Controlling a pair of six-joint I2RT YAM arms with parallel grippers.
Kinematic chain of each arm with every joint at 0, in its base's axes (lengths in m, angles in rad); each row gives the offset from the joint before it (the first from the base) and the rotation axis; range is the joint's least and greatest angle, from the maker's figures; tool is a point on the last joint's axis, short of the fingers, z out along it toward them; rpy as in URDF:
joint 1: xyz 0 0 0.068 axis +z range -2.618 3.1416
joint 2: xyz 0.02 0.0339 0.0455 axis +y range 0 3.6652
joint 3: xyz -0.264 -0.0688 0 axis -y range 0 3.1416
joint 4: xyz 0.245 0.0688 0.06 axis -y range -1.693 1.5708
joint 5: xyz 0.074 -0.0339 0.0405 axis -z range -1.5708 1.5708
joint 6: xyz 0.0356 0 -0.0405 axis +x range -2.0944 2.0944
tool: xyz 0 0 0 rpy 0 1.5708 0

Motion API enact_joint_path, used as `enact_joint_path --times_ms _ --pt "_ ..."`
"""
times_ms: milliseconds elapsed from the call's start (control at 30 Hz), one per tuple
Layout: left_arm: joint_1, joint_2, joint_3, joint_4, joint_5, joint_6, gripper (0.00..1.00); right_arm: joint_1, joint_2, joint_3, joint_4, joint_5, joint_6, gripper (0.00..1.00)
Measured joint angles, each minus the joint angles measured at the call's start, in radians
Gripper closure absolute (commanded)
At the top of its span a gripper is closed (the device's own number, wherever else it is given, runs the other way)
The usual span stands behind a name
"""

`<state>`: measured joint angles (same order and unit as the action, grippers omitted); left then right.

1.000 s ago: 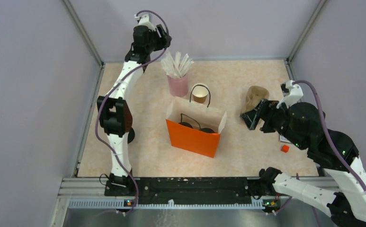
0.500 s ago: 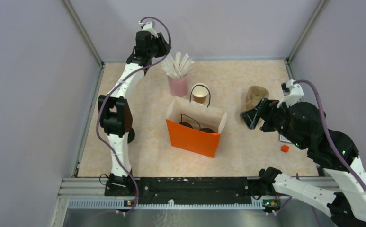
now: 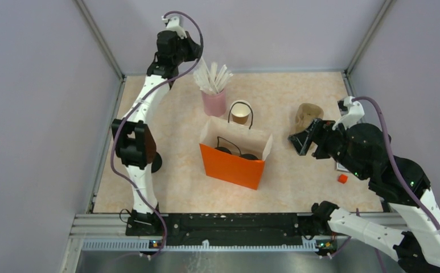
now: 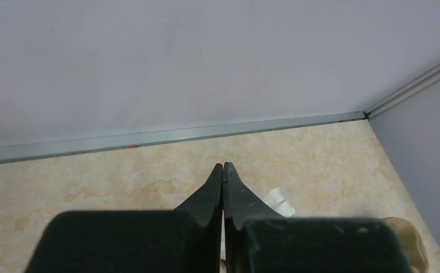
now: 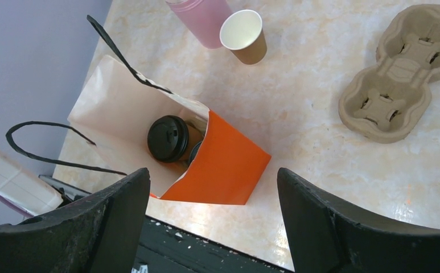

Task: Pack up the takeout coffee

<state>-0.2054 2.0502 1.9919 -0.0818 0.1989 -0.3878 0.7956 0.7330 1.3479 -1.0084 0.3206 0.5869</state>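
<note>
Scene: an orange paper bag (image 3: 233, 159) stands open near the middle of a marbled desk (image 3: 297, 182), seen from above, with an arm at each side.
Takeout coffee, packed: two brown cups with black lids sit upright at the bottom of the bag. One lid (image 5: 168, 138) shows whole; the second (image 5: 193, 152) is partly hidden by the bag wall.
Takeout coffee, loose: one lidless brown paper cup (image 5: 245, 35) stands upright on the desk just behind the bag, beside the pink cup of white straws (image 3: 214, 102). Its white inside shows.
Cup carrier: a tan moulded-pulp carrier (image 5: 402, 71) lies on the desk to the right of the bag, apart from it, its pockets bare.
Left claw (image 4: 223, 168): pressed closed on nothing, raised high near the back edge, left of centre, facing the back wall, well away from the cups.
Right claw (image 5: 212, 170): spread wide with nothing held, hanging above the desk to the right of the bag and looking down into it.
Progress: most of the packing looks done, with two cups in the bag.
Left to do: probably the lidless cup; no spare lid is in sight.
</note>
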Motion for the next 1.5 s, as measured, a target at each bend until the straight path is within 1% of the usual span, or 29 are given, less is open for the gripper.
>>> enact_joint_path --times_ms 133,267,367,567,700,867,967,1100,1200,1367,1433,1500 --pt "0.000 -0.040 0.000 -0.002 0.006 0.000 1.00 0.000 0.000 -0.001 0.023 -0.001 0.000 0.20" --pt "0.000 -0.119 0.000 -0.015 0.006 0.000 1.00 0.000 0.000 -0.013 0.051 -0.005 0.000 0.20" --pt "0.000 -0.211 0.000 -0.043 0.007 0.003 1.00 0.000 -0.002 -0.021 0.066 -0.008 0.000 0.20" --pt "0.000 -0.447 0.000 -0.107 0.027 0.009 1.00 0.000 -0.005 -0.026 0.097 -0.012 -0.001 0.20" --pt "0.000 -0.587 0.000 -0.135 0.087 -0.040 1.00 0.000 -0.005 -0.026 0.103 -0.019 -0.005 0.20" --pt "0.000 -0.687 -0.012 -0.173 0.210 -0.135 1.00 0.000 -0.005 -0.026 0.103 -0.034 -0.017 0.20" --pt "0.000 -0.744 -0.091 -0.175 0.279 -0.198 1.00 0.000 -0.006 -0.026 0.102 -0.037 -0.021 0.20" --pt "0.000 -0.862 -0.344 -0.134 0.337 -0.313 1.00 0.000 -0.016 -0.026 0.101 -0.039 -0.023 0.20" --pt "-0.005 -0.908 -0.468 -0.124 0.363 -0.391 1.00 0.000 -0.027 -0.026 0.100 -0.041 -0.022 0.20" --pt "-0.012 -0.932 -0.513 -0.155 0.385 -0.444 1.00 0.000 -0.036 -0.025 0.095 -0.045 -0.018 0.20" --pt "-0.014 -0.970 -0.569 -0.124 0.396 -0.479 1.00 0.000 -0.040 -0.025 0.092 -0.046 -0.018 0.20" --pt "-0.036 -1.022 -0.658 -0.067 0.394 -0.527 1.00 0.000 -0.047 -0.025 0.087 -0.047 -0.017 0.20"
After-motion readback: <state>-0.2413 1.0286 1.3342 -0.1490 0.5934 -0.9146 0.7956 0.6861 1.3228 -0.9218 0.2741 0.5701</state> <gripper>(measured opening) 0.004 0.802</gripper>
